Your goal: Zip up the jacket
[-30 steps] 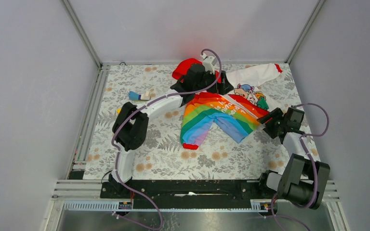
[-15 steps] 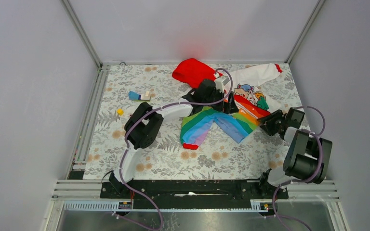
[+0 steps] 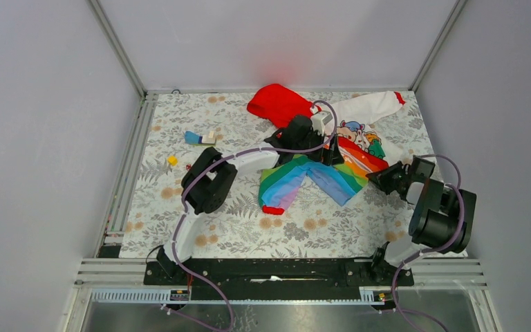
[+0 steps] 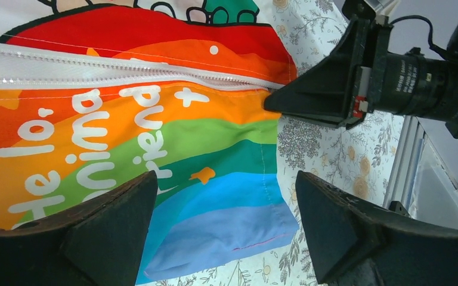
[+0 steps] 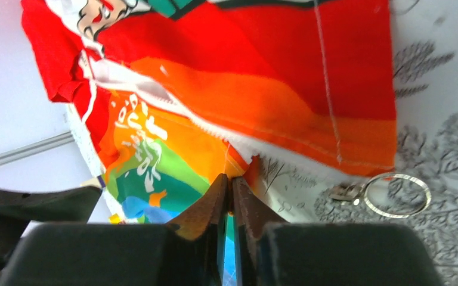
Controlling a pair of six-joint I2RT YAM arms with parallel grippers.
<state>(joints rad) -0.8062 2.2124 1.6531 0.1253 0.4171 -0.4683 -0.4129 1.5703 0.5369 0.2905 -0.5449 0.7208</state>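
The jacket (image 3: pixel 318 169) lies open on the floral table cloth, red hood (image 3: pixel 276 104) at the back and a white sleeve (image 3: pixel 373 107) reaching to the back right. My left gripper (image 3: pixel 330 153) hovers over the rainbow body, open, with blue and green stripes showing between its fingers (image 4: pixel 226 179). The white zipper tape (image 4: pixel 125 71) runs across that view. My right gripper (image 3: pixel 379 178) is at the hem beside the zipper's lower end. Its jaws (image 5: pixel 229 179) are pressed together on the orange edge of the jacket (image 5: pixel 262 101). A zipper pull with a metal ring (image 5: pixel 395 194) lies on the cloth to the right of them.
A small blue and white object (image 3: pixel 199 138) and a yellow block (image 3: pixel 172 160) lie on the left of the table cloth (image 3: pixel 221 221). Grey walls enclose the table on three sides. A rail (image 3: pixel 121 187) runs along the left edge.
My left gripper has moved from the hood to over the rainbow body. My right gripper has closed at the hem, and its arm has folded back.
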